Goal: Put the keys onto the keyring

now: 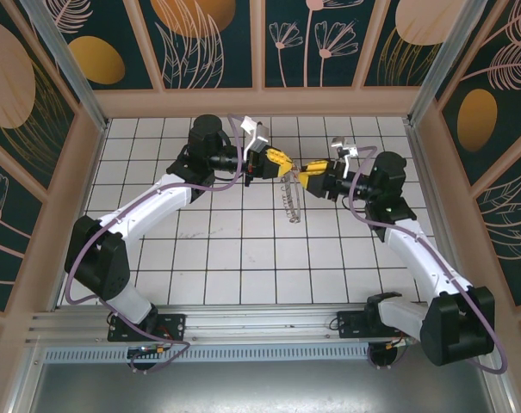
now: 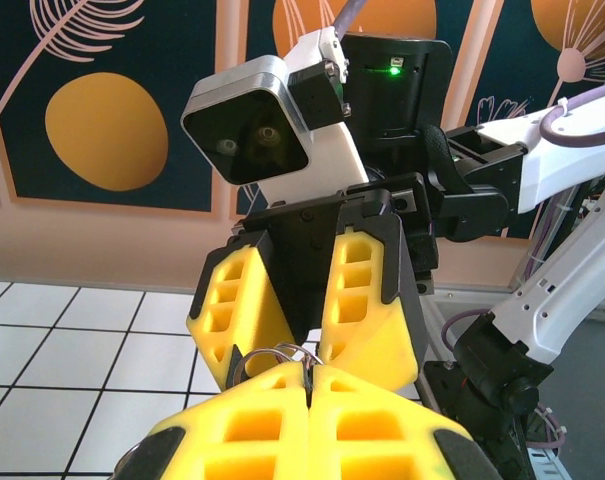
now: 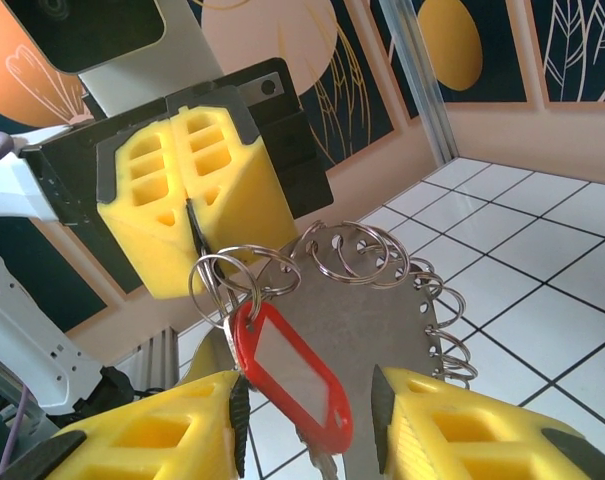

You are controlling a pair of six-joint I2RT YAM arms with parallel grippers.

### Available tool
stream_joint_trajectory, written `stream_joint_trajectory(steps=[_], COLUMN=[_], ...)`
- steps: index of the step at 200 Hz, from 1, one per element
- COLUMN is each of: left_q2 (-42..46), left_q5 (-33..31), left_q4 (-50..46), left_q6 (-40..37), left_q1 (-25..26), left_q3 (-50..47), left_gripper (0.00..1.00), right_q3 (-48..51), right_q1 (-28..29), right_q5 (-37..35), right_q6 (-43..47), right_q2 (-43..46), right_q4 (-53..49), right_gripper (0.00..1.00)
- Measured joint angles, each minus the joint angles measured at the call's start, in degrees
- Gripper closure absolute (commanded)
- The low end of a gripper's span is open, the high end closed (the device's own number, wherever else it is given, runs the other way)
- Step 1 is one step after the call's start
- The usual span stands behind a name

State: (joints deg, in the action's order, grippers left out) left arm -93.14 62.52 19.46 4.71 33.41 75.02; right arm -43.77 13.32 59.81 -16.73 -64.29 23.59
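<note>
**Nose to nose in mid-air**

I see both grippers meeting above the far middle of the tiled table point(image 1: 243, 258). The left gripper point(image 1: 277, 160) has its 2 fingers pressed together on a wire keyring point(image 3: 222, 275) — a red tag point(image 3: 292, 370) hangs from it. The right gripper point(image 3: 307, 385) has its fingers narrowly apart with the red tag in the gap — whether they pinch it I cannot tell.

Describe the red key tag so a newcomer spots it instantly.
Over the middle of the tiled table hangs a grey metal plate edged with rings. The red tag dangles from the keyring pinched by the left gripper; nothing else there is red.
</note>
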Motion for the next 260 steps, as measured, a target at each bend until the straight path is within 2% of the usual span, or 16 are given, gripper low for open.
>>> stream_joint_trajectory(steps=[23,78,97,150,166,199,210,226,260], left_q2=[0.0,0.0,0.0,0.0,0.2,1.6,2.0,2.4,2.5], left_q5=[0.0,0.0,0.0,-0.1,-0.8,-2.4,-3.0,-3.5,-4.8], left_q4=[0.0,0.0,0.0,0.0,0.1,0.8,1.3,1.7,3.1], left_q6=[0.0,0.0,0.0,0.0,0.0,0.0,0.0,0.0,0.0], left_q1=[0.0,0.0,0.0,0.0,0.0,0.0,0.0,0.0,0.0], left_q3=[0.0,0.0,0.0,0.0,-0.3,-2.6,-3.6,-4.7,-6.4], left_gripper=[1.0,1.0,1.0,1.0,1.0,1.0,1.0,1.0,1.0], right_q3=[-0.4,-1.0,-1.0,-0.4,1.0,6.9,9.6,12.2,12.5], right_q1=[0.5,1.4,1.4,1.3,0.9,-3.9,-6.3,-8.7,-9.1], right_q5=[0.0,0.0,0.0,-3.4,-7.1,-17.6,-21.5,-28.6,-44.7], right_q6=[-0.2,-0.3,-0.2,-0.2,-0.7,-6.8,-10.4,-14.1,-21.3], right_q2=[-0.8,-1.5,-1.5,-0.1,0.9,1.8,2.0,2.3,3.1], right_q4=[0.6,1.1,1.0,-0.2,-0.2,-1.0,-2.1,-7.2,-21.8], right_gripper=[0.65,0.91,0.96,1.0,0.97,0.65,0.59,0.54,0.43])
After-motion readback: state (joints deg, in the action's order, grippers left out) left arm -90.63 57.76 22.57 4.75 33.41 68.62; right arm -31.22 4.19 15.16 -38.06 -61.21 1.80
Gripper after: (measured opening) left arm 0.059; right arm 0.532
